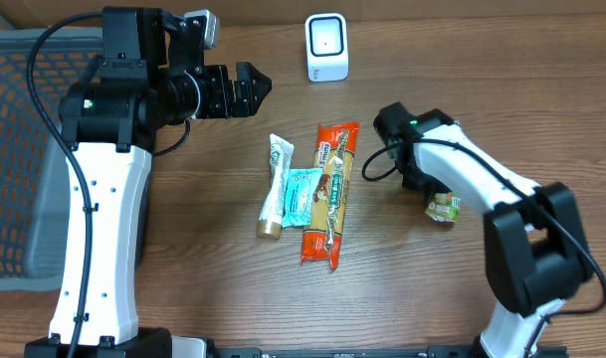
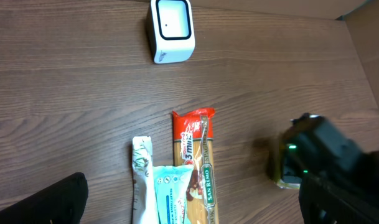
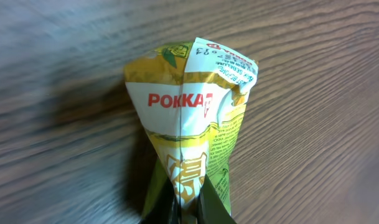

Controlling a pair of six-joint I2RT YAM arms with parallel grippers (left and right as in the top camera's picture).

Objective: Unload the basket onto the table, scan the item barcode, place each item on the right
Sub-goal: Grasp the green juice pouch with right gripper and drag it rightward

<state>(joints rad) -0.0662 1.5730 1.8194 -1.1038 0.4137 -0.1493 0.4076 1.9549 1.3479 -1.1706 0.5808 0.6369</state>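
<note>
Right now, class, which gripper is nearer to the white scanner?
Left. The open left gripper is high above the table, to the scanner's left in the overhead view. The right gripper is farther away, shut on the Pokka carton.

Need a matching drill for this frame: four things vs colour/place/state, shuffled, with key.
Things:
1. scanner
2. spaghetti pack
3. drink carton
4. basket

Descriptions:
A. red-orange, lying flat in the middle
B. grey mesh, far left
C. white, upright at the back
D. pinched between the right fingers

Pairs: 1-C, 2-A, 3-D, 4-B
</note>
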